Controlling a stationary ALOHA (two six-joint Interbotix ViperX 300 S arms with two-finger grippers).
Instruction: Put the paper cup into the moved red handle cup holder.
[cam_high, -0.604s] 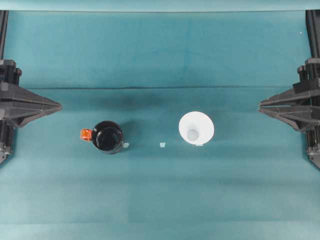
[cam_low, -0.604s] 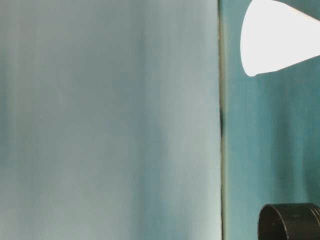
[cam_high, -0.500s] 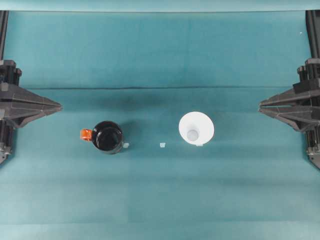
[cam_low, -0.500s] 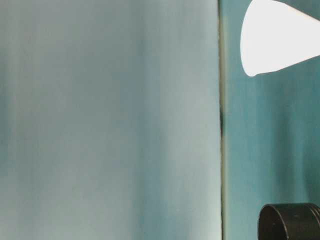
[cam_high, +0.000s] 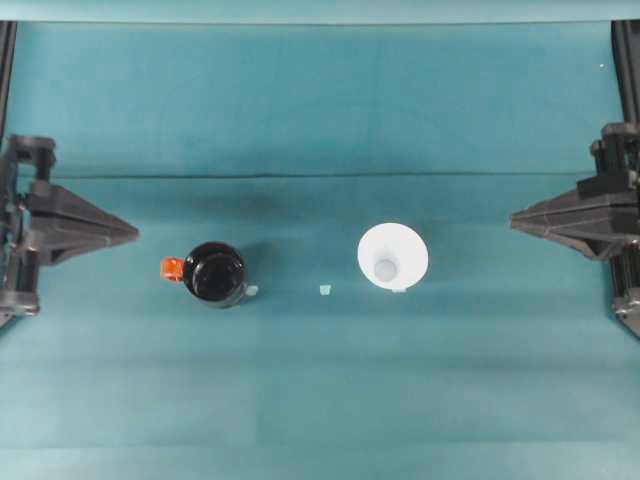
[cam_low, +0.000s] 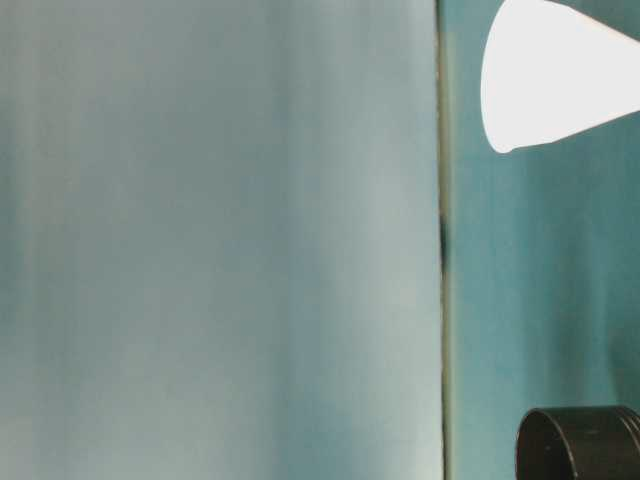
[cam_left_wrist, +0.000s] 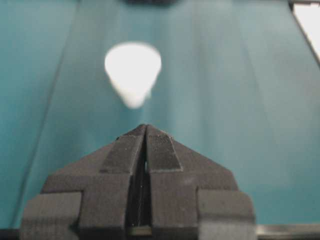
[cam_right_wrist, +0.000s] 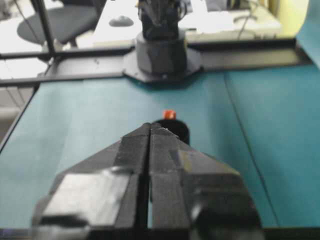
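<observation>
From overhead, the paper cup (cam_high: 393, 257) stands upright on the teal table cloth (cam_high: 320, 110), right of centre, its wide white rim ringing a small greyish base. The red handle cup holder (cam_high: 215, 274) sits well apart to its left, glossy black, with its orange-red handle tab (cam_high: 172, 268) pointing away from the cup. A small pale scrap (cam_high: 324, 290) lies between them. The left gripper (cam_high: 132, 233) and right gripper (cam_high: 514, 218) wait at the table's sides, each tapering to a single point, both well clear of cup and holder. By my reading, nothing of the task is done: the cup is untouched, the holder is empty, and grasping, carrying and lowering all remain.

The table-level view adds what the overhead cannot: the paper cup's (cam_low: 555, 80) tapered side profile, and the holder's (cam_low: 580, 443) black wall and rim standing on the cloth. No gripper is near either.

The left wrist view looks along the left gripper (cam_left_wrist: 145, 127), its fingers pressed together with nothing between them. The paper cup (cam_left_wrist: 133, 70) lies ahead, blurred.

The right wrist view shows the right gripper (cam_right_wrist: 150, 126) likewise pressed together and holding nothing. Past its tip sits the cup holder (cam_right_wrist: 174, 128), with the orange tab (cam_right_wrist: 169, 114) on its far side.
</observation>
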